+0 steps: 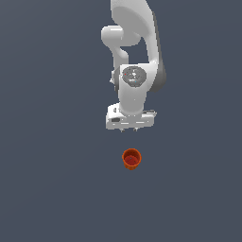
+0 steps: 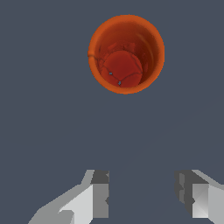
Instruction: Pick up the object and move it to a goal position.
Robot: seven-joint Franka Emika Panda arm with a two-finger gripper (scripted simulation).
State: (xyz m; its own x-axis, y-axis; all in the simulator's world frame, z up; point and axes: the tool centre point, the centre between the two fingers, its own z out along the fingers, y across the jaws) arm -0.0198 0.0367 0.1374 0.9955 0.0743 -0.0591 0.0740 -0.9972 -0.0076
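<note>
An orange-red cup [image 1: 132, 159] stands upright on the dark counter [image 1: 47, 189], mouth up, its long axis vertical, just beyond the white gripper [image 1: 130, 129], which hangs above it, fingers [image 2: 99, 199] spread and empty.

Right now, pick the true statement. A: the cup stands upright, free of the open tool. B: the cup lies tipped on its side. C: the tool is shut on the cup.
A: the cup shows its hollow mouth-up, and the tool has its fingers apart, holding nothing.
</note>
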